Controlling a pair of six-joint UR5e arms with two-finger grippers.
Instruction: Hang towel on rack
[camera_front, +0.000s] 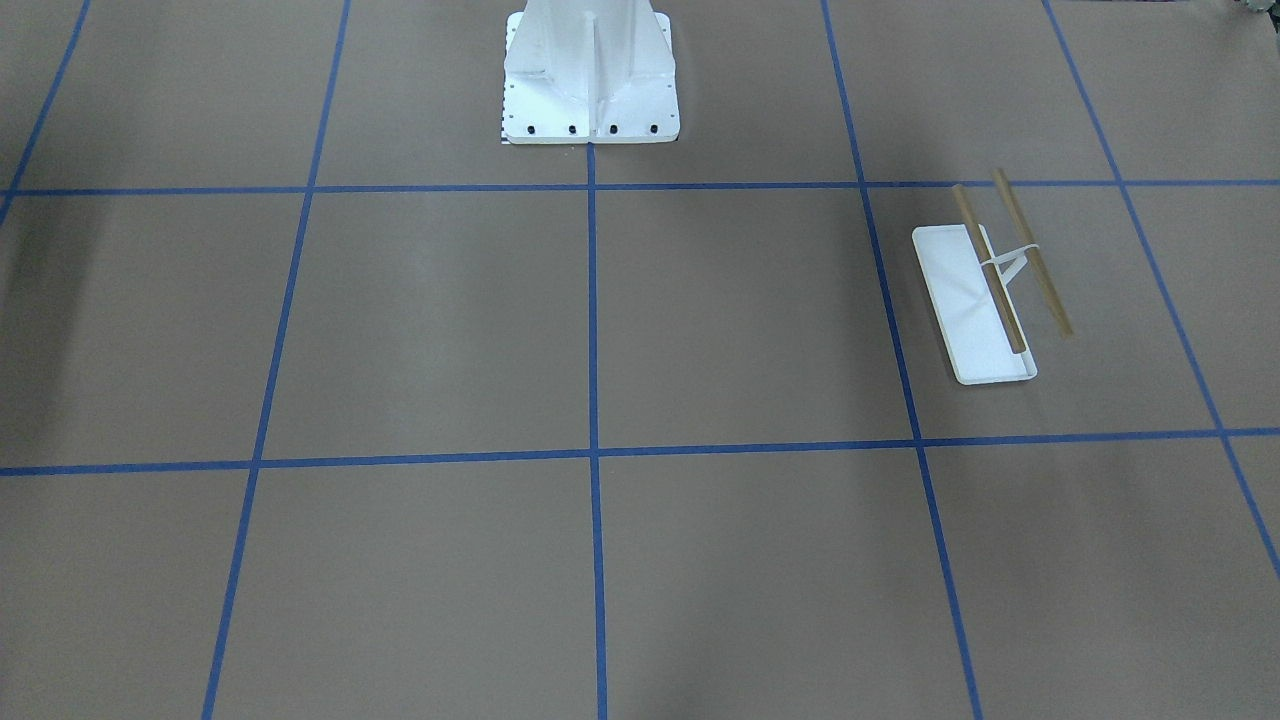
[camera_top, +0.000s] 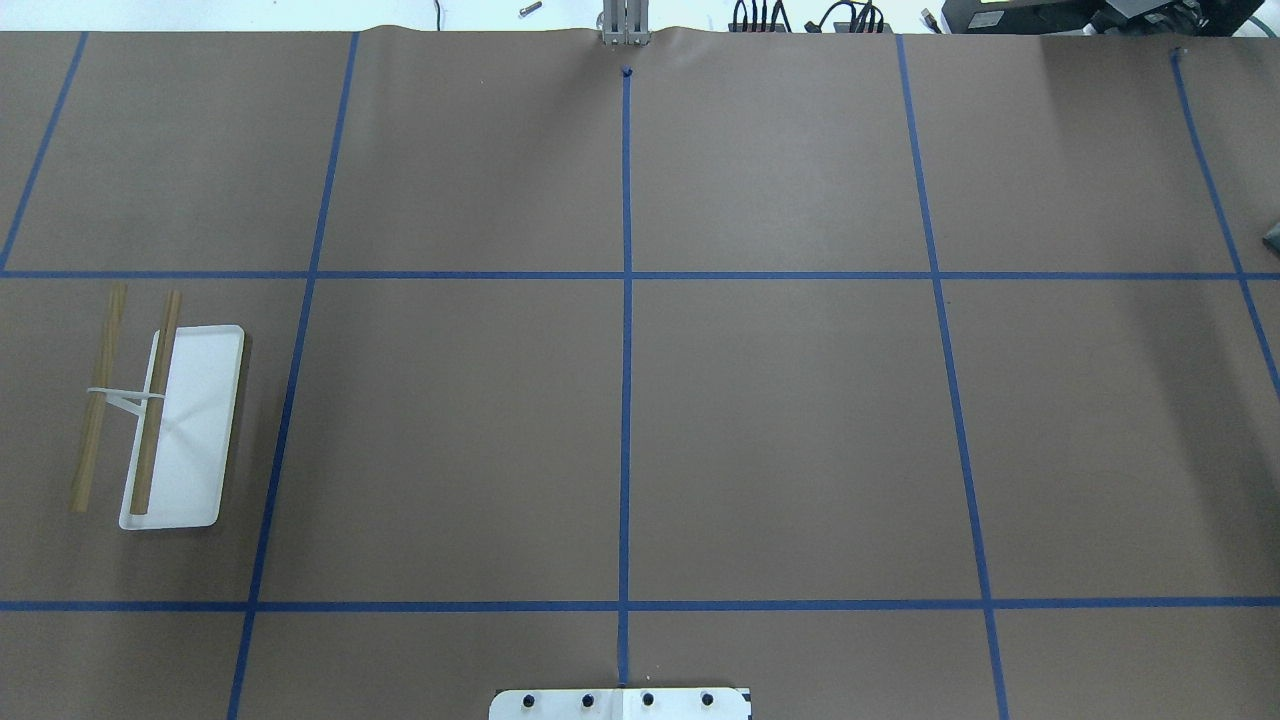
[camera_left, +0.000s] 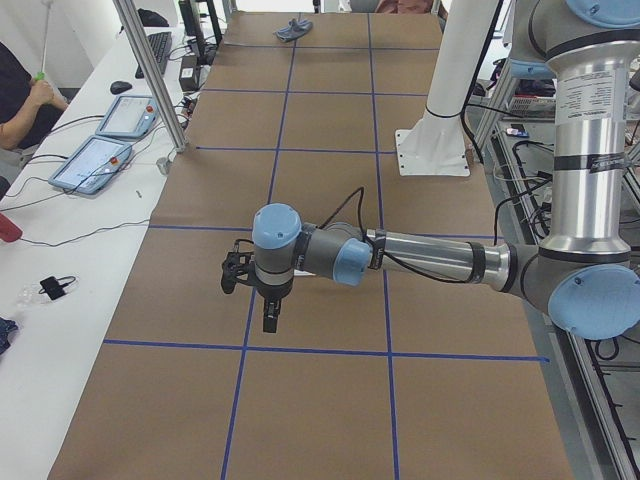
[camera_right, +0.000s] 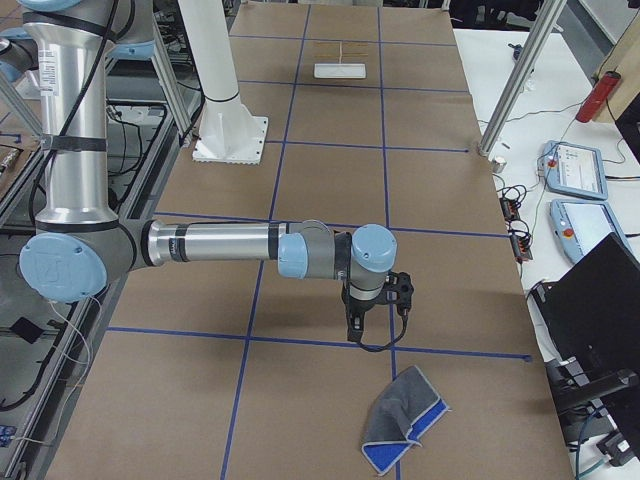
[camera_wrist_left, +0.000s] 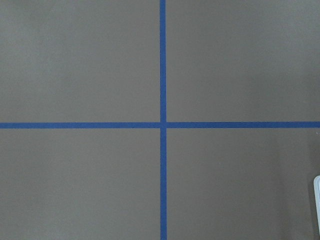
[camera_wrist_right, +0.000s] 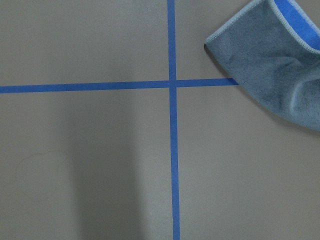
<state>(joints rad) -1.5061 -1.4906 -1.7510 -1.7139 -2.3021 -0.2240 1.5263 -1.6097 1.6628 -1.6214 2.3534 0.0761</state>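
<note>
Noting towel (camera_right: 403, 430) crumpled on the desk (camera_right: 440, 220) just outward of the right hand (camera_right: 356, 330), the nearer one, rack (camera_right: 340, 70) well apart on the opposite side; hand's opening cannot be told.

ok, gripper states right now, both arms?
Left gripper: cannot tell, seen only in a side view.
Right gripper: cannot tell open or shut; the towel lies on the table, apart from it.

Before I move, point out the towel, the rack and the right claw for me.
towel (camera_right: 398, 415): exterior right view, on its grey upper face.
rack (camera_top: 205, 440): overhead view, on its white tray base.
right claw (camera_right: 354, 335): exterior right view, between its fingertips.
</note>
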